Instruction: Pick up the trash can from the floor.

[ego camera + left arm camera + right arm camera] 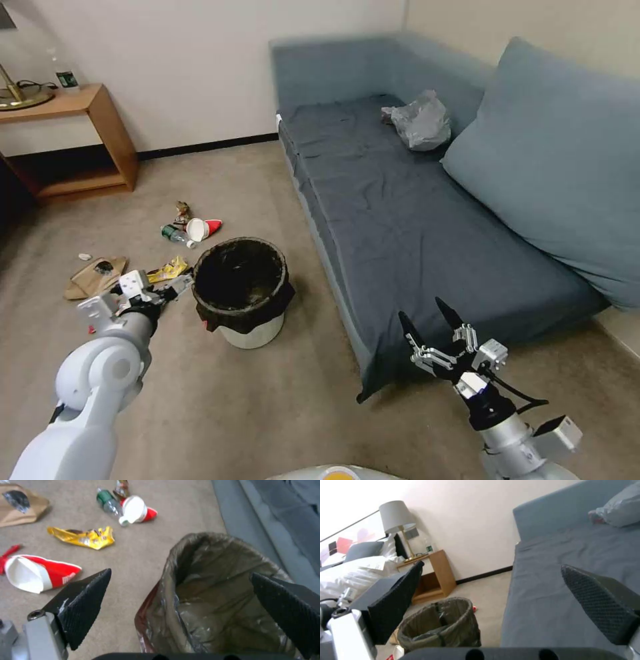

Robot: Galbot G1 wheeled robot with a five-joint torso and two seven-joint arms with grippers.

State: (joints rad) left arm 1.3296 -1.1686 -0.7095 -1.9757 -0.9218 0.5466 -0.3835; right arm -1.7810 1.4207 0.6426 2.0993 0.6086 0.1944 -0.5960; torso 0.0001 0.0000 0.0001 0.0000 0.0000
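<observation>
Step in hand: approach to the trash can (241,293); no grasp made yet, judged from the fingers being clear of the rim.
Trash can position: upright on the floor (220,407), just beside the front edge of the sofa (413,220); black liner folded over the rim, white body visible below.
Left end effector (159,288): held at rim height just beside the can, on the side away from the sofa; fingers spread apart, nothing held. In the left wrist view one finger (83,607) is seen outside the rim over carpet, the other over the can's opening, so the rim wall appears bracketed without contact.
Right end effector (435,328): raised near the sofa's front corner, well apart from the can; fingers spread apart, empty, apparently idle.
Surroundings: litter on the carpet beyond the can: yellow wrapper (168,269), brown paper bag (93,277), plastic bottle (177,235), red-and-white paper cup (203,229). Grey bag (420,121) lies on the sofa.
Next move calls for: a small advance so the rim wall sits fully between the left fingers, closure on rim and liner together, then a straight lift.
Risk noted: slack liner may slip if pinched alone.
</observation>
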